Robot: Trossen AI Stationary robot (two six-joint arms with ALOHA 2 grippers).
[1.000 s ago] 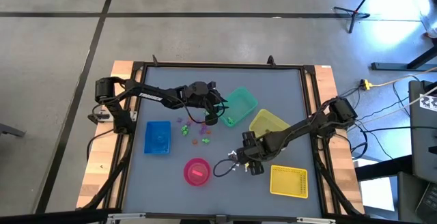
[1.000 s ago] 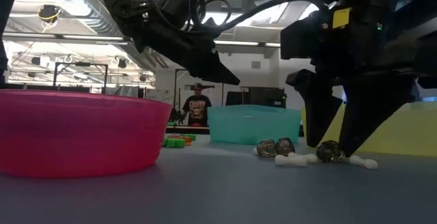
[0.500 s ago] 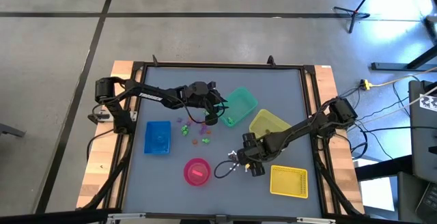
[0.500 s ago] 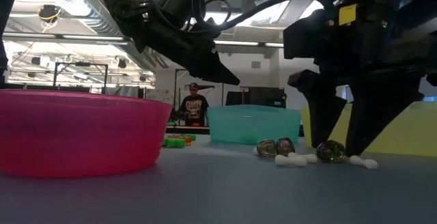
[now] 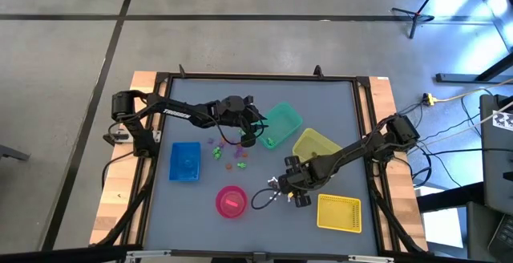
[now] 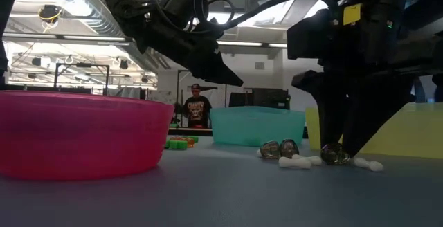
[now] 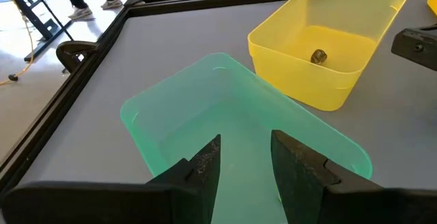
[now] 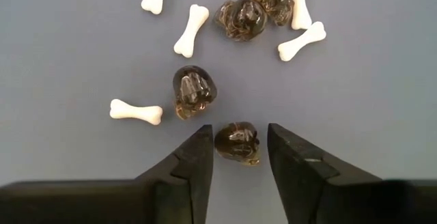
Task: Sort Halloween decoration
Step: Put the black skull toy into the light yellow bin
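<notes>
The Halloween decoration lies in loose clusters on the grey surface (image 5: 200,107). Nearest in the right wrist view is a dark grey skull trinket (image 8: 237,143), sitting between the right gripper (image 8: 239,149) jaws; they stand narrowly apart on either side of it, close to its sides, and whether they already press it cannot be told. The gripper is low over the surface, apparently so the jaws can close on this one piece without disturbing its neighbours. Just beyond it lies a second skull (image 8: 193,91) with a white bone (image 8: 136,112) beside it, then more skulls (image 8: 241,18) and bones (image 8: 190,30) scattered farther out, all flat on the surface. From above, this group sits between the pink round bowl (image 5: 231,201) and the yellow basket (image 5: 339,212), within the right arm's reach.

Farther off, a separate scatter of green, orange and purple trinkets (image 5: 228,155) lies near the blue bin (image 5: 185,161). The left gripper (image 7: 244,162) hangs over the green bin (image 7: 171,108), jaws a little apart with nothing visible between them, seemingly poised where a piece would be dropped. Beyond it the yellow bin (image 7: 328,26) already holds one dark skull-like piece (image 7: 318,57), suggesting that bin takes the skulls
</notes>
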